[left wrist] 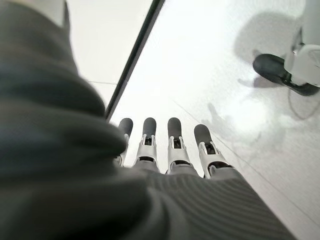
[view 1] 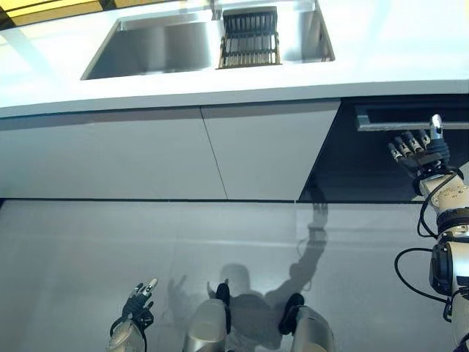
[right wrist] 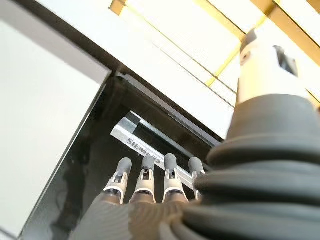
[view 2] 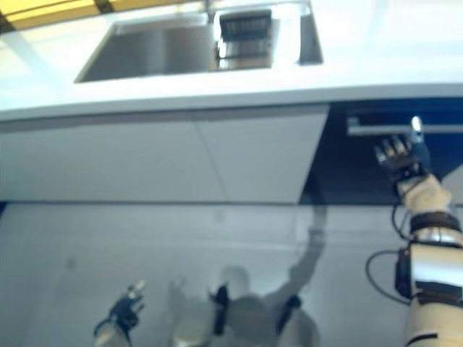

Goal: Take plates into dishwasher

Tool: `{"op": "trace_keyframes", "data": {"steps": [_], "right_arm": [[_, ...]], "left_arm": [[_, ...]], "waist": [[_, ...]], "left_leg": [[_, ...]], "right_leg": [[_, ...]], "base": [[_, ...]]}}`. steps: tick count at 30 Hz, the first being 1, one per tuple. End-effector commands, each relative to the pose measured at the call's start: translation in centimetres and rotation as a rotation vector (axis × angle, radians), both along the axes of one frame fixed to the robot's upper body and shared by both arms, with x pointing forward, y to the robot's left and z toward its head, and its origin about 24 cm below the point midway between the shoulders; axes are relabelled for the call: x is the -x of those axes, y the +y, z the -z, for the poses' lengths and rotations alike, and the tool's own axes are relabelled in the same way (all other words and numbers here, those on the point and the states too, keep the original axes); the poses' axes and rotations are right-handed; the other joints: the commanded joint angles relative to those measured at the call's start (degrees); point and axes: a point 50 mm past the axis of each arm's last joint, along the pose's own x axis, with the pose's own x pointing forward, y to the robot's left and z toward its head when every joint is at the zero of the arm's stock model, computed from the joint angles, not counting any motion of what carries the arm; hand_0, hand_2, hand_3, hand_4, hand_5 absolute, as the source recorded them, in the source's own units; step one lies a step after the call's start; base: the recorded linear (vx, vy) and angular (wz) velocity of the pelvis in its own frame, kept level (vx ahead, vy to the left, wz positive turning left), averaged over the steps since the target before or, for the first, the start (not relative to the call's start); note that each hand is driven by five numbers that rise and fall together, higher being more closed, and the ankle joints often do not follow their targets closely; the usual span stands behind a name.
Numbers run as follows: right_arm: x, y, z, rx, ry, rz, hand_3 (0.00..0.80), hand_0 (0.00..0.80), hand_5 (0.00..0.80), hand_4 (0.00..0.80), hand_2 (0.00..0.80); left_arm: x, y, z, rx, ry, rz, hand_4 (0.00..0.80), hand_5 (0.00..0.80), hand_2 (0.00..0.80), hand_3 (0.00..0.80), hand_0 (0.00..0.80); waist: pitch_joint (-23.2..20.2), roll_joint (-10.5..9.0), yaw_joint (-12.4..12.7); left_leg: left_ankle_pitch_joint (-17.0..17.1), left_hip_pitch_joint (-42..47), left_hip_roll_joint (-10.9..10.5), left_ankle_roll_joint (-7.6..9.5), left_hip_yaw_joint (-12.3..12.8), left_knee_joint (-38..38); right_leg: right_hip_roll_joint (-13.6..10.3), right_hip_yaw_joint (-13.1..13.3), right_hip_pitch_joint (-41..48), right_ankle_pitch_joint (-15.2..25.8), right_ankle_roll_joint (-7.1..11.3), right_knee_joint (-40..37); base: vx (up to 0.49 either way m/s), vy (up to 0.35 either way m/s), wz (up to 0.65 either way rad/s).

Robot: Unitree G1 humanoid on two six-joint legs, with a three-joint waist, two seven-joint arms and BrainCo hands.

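Now | right robot hand (view 1: pixel 419 150) open (empty) below dishwasher handle (view 1: pixel 410 117) | left robot hand (view 1: pixel 139 299) open, empty

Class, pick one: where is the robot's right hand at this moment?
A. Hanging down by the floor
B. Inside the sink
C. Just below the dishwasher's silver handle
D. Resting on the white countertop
C: the right hand is raised, fingers straight, just under the silver handle of the dark dishwasher door.
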Motion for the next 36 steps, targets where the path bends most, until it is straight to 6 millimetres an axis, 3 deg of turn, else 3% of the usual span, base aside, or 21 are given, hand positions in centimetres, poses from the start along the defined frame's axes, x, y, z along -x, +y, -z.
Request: {"op": "trace_keyframes", "data": {"steps": [1,3,6,11,16,17,20,22,23,26,27,33,36], "right_arm": [[0.3,0.3,1.5,0.036,0.057,-0.043,0.0,0.0,0.0,0.0,0.0],[0.8,0.5,3.1,0.05,0.117,-0.06,0.0,0.0,0.0,0.0,0.0],[2.5,1.1,7.4,0.081,0.274,-0.108,0.0,0.0,0.0,0.0,0.0],[5.7,2.8,13.7,0.199,0.49,-0.228,0.0,0.0,0.0,0.0,0.0],[9.5,5.5,19.1,0.232,0.639,-0.363,0.0,0.0,0.0,0.0,0.0],[9.9,5.6,19.5,0.228,0.651,-0.374,0.0,0.0,0.0,0.0,0.0],[13.7,8.4,23.5,0.242,0.747,-0.471,0.0,0.0,0.0,0.0,0.0],[15.6,9.3,25.0,0.352,0.821,-0.541,0.0,0.0,0.0,0.0,0.0],[16.2,9.7,25.5,0.489,0.867,-0.586,0.0,0.0,0.0,0.0,0.0],[17.3,10.7,26.5,0.567,0.951,-0.61,0.0,0.0,0.0,0.0,0.0],[18.7,11.7,27.5,0.581,1.016,-0.64,0.0,0.0,0.0,0.0,0.0],[24.9,14.4,30.2,0.323,1.219,-0.635,0.0,0.0,0.0,0.0,0.0],[26.7,15.6,30.8,0.288,1.261,-0.664,0.0,0.0,0.0,0.0,0.0]], "left_arm": [[0.8,2.1,-0.6,-0.082,-0.01,-0.016,0.0,0.0,0.0,0.0,0.0],[0.9,2.1,-0.6,-0.08,-0.012,-0.021,0.0,0.0,0.0,0.0,0.0],[0.9,2.0,-0.5,-0.076,-0.008,-0.029,0.0,0.0,0.0,0.0,0.0],[0.9,1.6,-0.1,-0.098,0.047,0.017,0.0,0.0,0.0,0.0,0.0],[1.3,1.0,0.7,-0.207,0.181,0.221,0.0,0.0,0.0,0.0,0.0],[1.4,0.9,0.7,-0.216,0.194,0.239,0.0,0.0,0.0,0.0,0.0],[2.9,-0.3,2.0,-0.25,0.342,0.401,0.0,0.0,0.0,0.0,0.0],[3.8,-1.0,2.6,-0.26,0.424,0.502,0.0,0.0,0.0,0.0,0.0],[4.4,-1.4,3.1,-0.228,0.492,0.553,0.0,0.0,0.0,0.0,0.0],[5.5,-2.4,3.7,-0.203,0.606,0.655,0.0,0.0,0.0,0.0,0.0],[6.6,-2.7,4.1,-0.189,0.698,0.697,0.0,0.0,0.0,0.0,0.0],[8.9,-4.0,4.7,-0.117,0.822,0.666,0.0,0.0,0.0,0.0,0.0],[9.5,-4.6,4.9,-0.114,0.837,0.648,0.0,0.0,0.0,0.0,0.0]], "waist": [[-2.61,-2.19,-0.35],[-3.17,-2.61,-0.5],[-5.22,-3.68,-0.98],[-8.89,-4.93,-1.84],[-11.36,-5.44,-3.39],[-11.52,-5.44,-3.44],[-13.11,-5.33,-4.63],[-13.88,-5.24,-5.16],[-14.08,-5.13,-5.39],[-14.75,-5.16,-5.63],[-15.01,-5.26,-5.91],[-16.3,-5.13,-6.63],[-16.47,-5.17,-6.4]], "left_leg": [[-2.34,-2.29,-1.48,2.61,2.57,7.92],[-2.52,-1.41,-1.5,2.61,2.68,6.96],[-2.92,1.2,-1.69,2.88,3.01,3.31],[-0.47,4.9,-2.3,2.96,3.04,-4.46],[1.12,8.13,-2.47,2.94,3.06,-10.47],[1.22,8.36,-2.49,2.94,3.06,-10.85],[2.59,10.13,-2.74,3.12,3.08,-14.89],[3.05,10.61,-2.85,3.02,3.28,-16.35],[3.11,10.83,-2.92,2.97,3.23,-16.83],[3.21,10.04,-3.06,3.11,2.65,-16.98],[2.89,10.15,-3.21,3.23,2.22,-16.98],[2.24,10.97,-3.19,3.44,2.56,-16.98],[2.14,11.08,-3.3,3.55,2.42,-16.98]], "right_leg": [[2.96,1.06,9.86,1.68,0.34,-9.33],[3.1,1.26,10.76,2.05,0.58,-10.53],[3.46,1.97,12.57,3.27,1.34,-13.5],[4.26,2.7,14.34,6.03,2.37,-18.82],[5.22,3.36,15.76,8.01,3.07,-23.05],[5.28,3.32,15.91,8.13,3.12,-23.34],[6.02,4.02,16.56,9.61,3.67,-26.07],[6.18,4.13,16.21,10.07,4.13,-26.79],[6.17,4.16,16.01,10.15,4.45,-26.79],[6.0,4.21,15.41,10.4,4.74,-26.79],[6.05,4.27,15.54,10.32,4.89,-26.79],[5.75,3.22,16.38,9.92,5.31,-26.79],[5.62,2.91,16.6,9.93,5.47,-26.79]], "base": [[0.04,0.059,-0.05],[0.043,0.06,-0.06],[0.068,0.082,-0.12],[0.048,0.067,-0.06],[0.023,0.079,0.01],[0.032,0.085,0.02],[0.037,0.075,-0.02],[0.027,0.062,0.01],[0.01,0.048,0.02],[-0.004,0.021,-0.01],[0.025,0.032,0.03],[0.048,0.029,0.07],[0.0,0.0,0.0]]}}
